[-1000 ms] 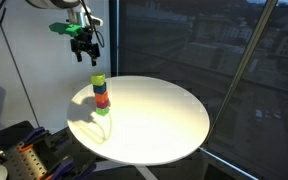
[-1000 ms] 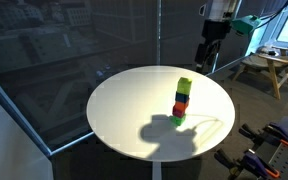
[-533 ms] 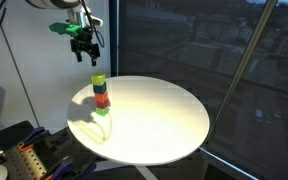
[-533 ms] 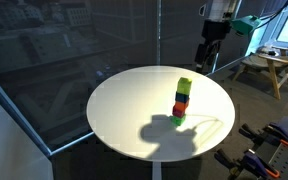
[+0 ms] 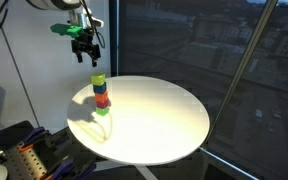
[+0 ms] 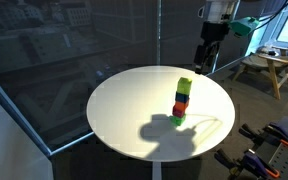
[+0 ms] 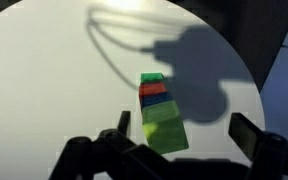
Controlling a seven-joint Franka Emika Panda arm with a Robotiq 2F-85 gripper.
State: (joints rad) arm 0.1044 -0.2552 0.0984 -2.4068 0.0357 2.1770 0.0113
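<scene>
Gripper (image 5: 87, 53) released and empty, jaws wide, hovering well above stack of coloured blocks (image 5: 101, 93), round white worktop (image 5: 159, 125) below

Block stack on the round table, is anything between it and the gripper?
Nothing visible does. The gripper hangs open above the block stack, not touching it; in both exterior views only open air lies between them.
</scene>
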